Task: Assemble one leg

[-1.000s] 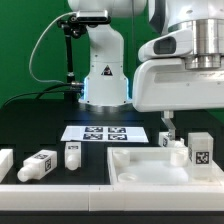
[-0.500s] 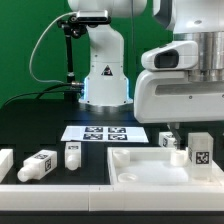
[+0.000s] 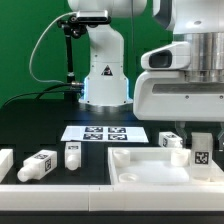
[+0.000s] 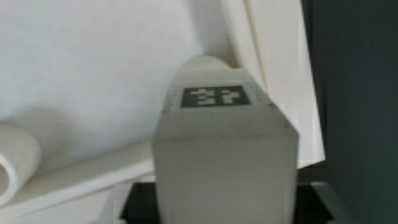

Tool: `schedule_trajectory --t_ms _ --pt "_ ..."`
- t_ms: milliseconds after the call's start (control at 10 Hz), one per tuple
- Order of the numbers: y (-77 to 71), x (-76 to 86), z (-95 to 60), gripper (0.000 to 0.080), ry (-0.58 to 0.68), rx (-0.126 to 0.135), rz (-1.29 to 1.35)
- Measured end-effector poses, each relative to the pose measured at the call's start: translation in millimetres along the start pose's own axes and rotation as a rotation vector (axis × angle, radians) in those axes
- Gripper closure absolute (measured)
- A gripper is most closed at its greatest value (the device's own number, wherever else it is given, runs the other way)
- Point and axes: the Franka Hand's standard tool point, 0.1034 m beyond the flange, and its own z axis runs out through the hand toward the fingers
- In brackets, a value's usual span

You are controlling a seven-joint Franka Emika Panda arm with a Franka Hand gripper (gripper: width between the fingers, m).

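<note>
End effector [image 3: 197, 140] sits lower right of the exterior view, fingers down on either side of a leg [image 3: 201, 150]. It reads as clamped on that leg, though the fingertips are mostly hidden behind the post, so contact is a judgement. The wrist view backs it up: the leg [image 4: 222, 150] fills the centre of the frame with its tag facing the camera and dark finger edges on either side of its base.

The leg stands upright in the right corner of the white tray-shaped panel [image 3: 140, 168], tag side toward the exterior camera. A second stubby post [image 3: 172, 141] sits just beside it on the panel, toward frame centre. Two more legs [image 3: 40, 164] [image 3: 72, 155] lie at lower left on the surface [image 3: 50, 130], well apart from the arm. The marker board [image 3: 103, 132] is at frame centre, untouched.

Risks from here:
- an off-centre grip would let the leg tilt on lift or twist in the jaws
- the neighbouring post is close, so a finger or the arm body could knock it
- the panel is loose, so a sideways pull could drag it

Versus a second ago: the arm has come down a little and closed on the leg. The other parts look unmoved.
</note>
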Motion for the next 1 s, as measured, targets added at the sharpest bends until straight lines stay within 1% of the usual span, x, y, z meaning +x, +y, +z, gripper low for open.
schedule_trajectory --t_ms 100,200,300,500,600,800,900,1000 --pt "2.8 1.3 0.4 0.0514 0.015 0.014 0.196" --pt "6.9 0.5 0.7 0.0514 0.006 0.037 0.392" --pt "8.3 -0.9 1.1 0.0514 -0.008 0.046 0.578" --pt "9.5 -4.9 1.1 0.0514 -0.035 0.063 0.864" --pt "8.9 -6.2 0.8 0.0514 -0.039 0.059 0.943" --pt "10.0 -6.1 1.8 0.0509 -0.036 0.058 0.865" --pt "13.9 -10.5 4.8 0.0268 -0.055 0.038 0.684" --pt "14.9 -10.6 7.4 0.0268 -0.074 0.035 0.443"
